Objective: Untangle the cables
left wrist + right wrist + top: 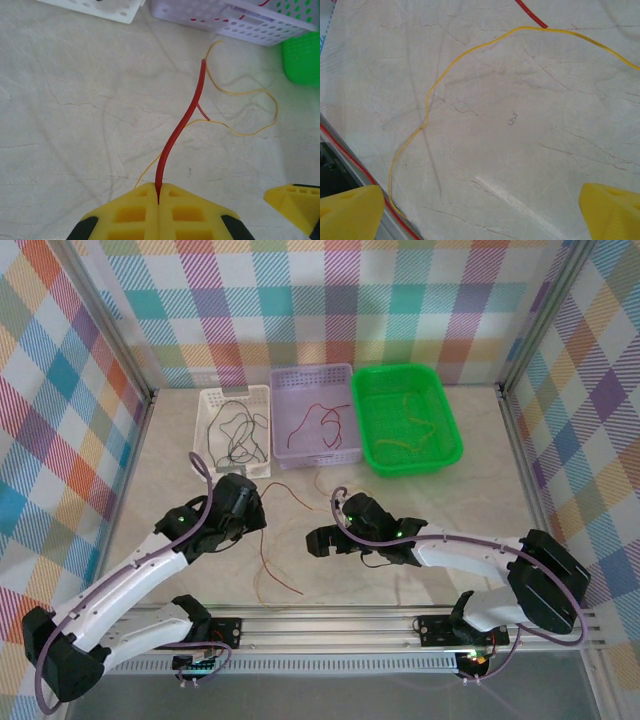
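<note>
**Left fingers**: yellow moulded plastic with cut-out pockets. They are pressed together, pinching a smooth red cable, which runs away from them in a shallow S-curve.

**Tabletop**: pale, matt and marble-veined. A thinner orange-yellow cable lies on it in loose loops and passes beneath the red one.

**Right fingers**: same yellow plastic, spread wide and holding nothing, above a curve of the orange-yellow cable.

**Far side:** three perforated plastic baskets stand side by side.
- The white basket holds black cables.
- The lilac basket holds red cables.
- The green basket holds yellow cables.
</note>
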